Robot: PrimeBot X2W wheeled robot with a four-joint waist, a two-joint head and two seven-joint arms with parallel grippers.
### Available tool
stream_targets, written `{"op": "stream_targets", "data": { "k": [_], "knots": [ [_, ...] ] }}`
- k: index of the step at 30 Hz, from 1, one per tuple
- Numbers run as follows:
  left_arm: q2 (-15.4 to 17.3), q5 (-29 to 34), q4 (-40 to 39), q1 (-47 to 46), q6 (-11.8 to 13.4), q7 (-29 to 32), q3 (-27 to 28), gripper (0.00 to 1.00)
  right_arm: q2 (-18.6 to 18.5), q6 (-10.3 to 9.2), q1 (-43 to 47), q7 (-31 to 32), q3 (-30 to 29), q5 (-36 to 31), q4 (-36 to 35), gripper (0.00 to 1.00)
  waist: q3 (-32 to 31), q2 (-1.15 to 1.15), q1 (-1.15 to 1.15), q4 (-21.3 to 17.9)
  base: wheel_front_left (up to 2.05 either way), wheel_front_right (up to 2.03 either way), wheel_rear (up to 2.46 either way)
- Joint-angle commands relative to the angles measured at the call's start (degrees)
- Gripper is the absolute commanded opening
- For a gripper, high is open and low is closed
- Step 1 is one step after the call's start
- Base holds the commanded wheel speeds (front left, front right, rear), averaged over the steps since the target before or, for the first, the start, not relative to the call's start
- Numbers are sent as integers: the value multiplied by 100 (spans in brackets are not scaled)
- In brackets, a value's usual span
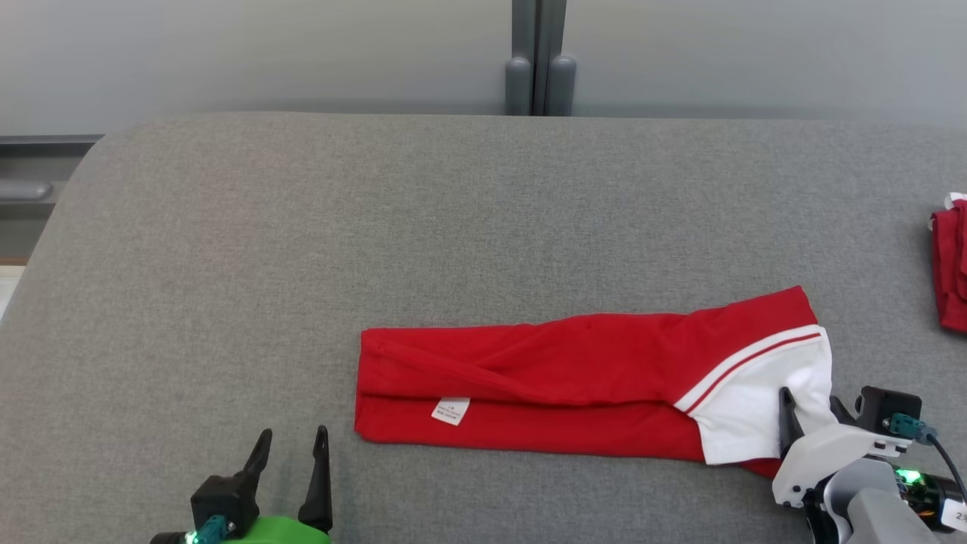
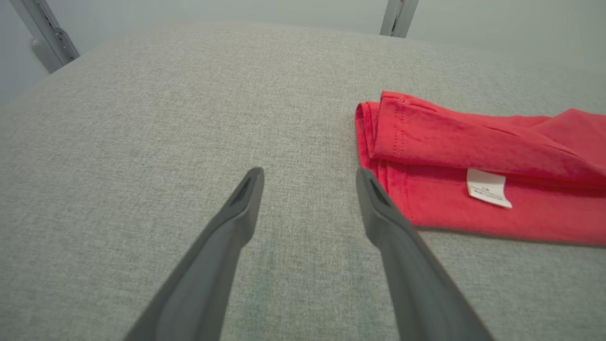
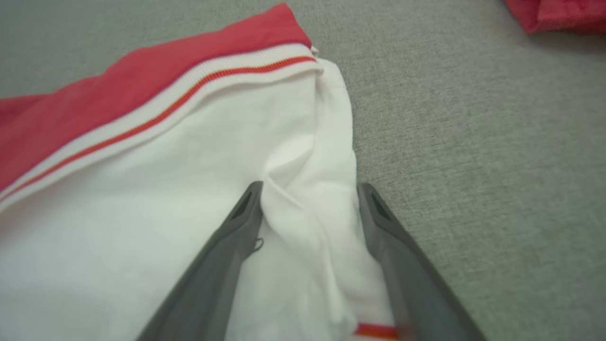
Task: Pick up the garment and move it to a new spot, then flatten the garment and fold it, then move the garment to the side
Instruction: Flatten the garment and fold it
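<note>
1. Your garment [image 1: 559, 378] [image 2: 473, 142] [image 3: 142, 189], red with a white end and a red-and-white stripe, lies folded into a long band on the grey desk [image 1: 302, 227]. It sits right of the middle, towards the near side.
2. A small white label [image 1: 451, 410] [image 2: 487, 188] shows on the lower layer, near the garment's left end.
3. Your left pincer [image 1: 295, 432] [image 2: 308, 171] is released. Its 2 fingers stand spread over bare desk, near the garment's left end and apart from it, with nothing between them.
4. Your right pincer [image 1: 810, 399] [image 3: 310, 185] is at the white end, also released. Its 2 fingers stand wide on either side of a raised ridge of white cloth, not pinching it.
5. A second red cloth [image 1: 950, 264] [image 3: 558, 14] lies far to the right, well apart from the garment.
</note>
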Motion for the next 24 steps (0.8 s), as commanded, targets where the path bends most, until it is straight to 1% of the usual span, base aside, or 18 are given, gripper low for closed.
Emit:
{"op": "stream_targets", "data": {
  "k": [1, 4, 8, 10, 11, 14, 15, 17, 19, 21, 24],
  "knots": [
    [5, -67, 0, -98, -27, 1, -2, 100, 105, 1, 104, 110, 146, 88, 285, 0, 25, 0, 0, 7, 0, 0, 0],
    [5, -99, -12, -92, -29, 1, -3, 100, 106, 0, 109, 55, 223, 211, 408, 0, 23, 0, 0, -61, 0, 0, 0],
    [5, -118, -27, -102, -29, 1, -29, 100, -95, -15, 38, 8, -10, 154, 270, 0, 17, 0, 0, -146, 0, 0, 0],
    [5, -145, -36, -108, -30, 1, -63, 100, -269, -20, 14, -21, -281, 69, -58, 0, 7, 0, 0, -191, 0, 0, 0],
    [5, -158, -34, -106, -30, 1, -73, 100, -299, -19, 24, -36, -407, 2, -249, 0, 3, 0, 0, -205, 0, 0, 0],
    [4, -203, -24, -107, -30, 1, -125, 100, -173, -5, 110, -45, -769, -253, -974, 0, -42, 0, 0, -231, 0, 0, 0],
    [6, -216, -14, -101, -30, 1, -142, 100, -116, -5, 109, -46, -787, -262, -1230, 0, -55, 0, 0, -228, 0, 0, 0],
    [8, -247, -4, -84, -30, 1, -167, 100, -40, -4, 230, -46, -631, -243, -1731, 0, -101, 0, 0, -226, 0, 0, 0],
    [7, -254, 17, -41, -31, 1, -191, 100, -9, -5, 387, -46, -418, -88, -2128, 0, -160, 0, 0, -221, 0, 0, 0],
    [6, -266, 32, 1, -31, 1, -230, 100, 29, -5, 468, -47, -97, 86, -2465, 0, -216, 0, 0, -203, 0, 0, 0],
    [10, -306, 60, 60, -30, 1, -284, 100, 61, -2, 635, -46, 635, 519, -2808, 0, -314, 0, 0, -130, 0, 0, 0]
  ]
}}
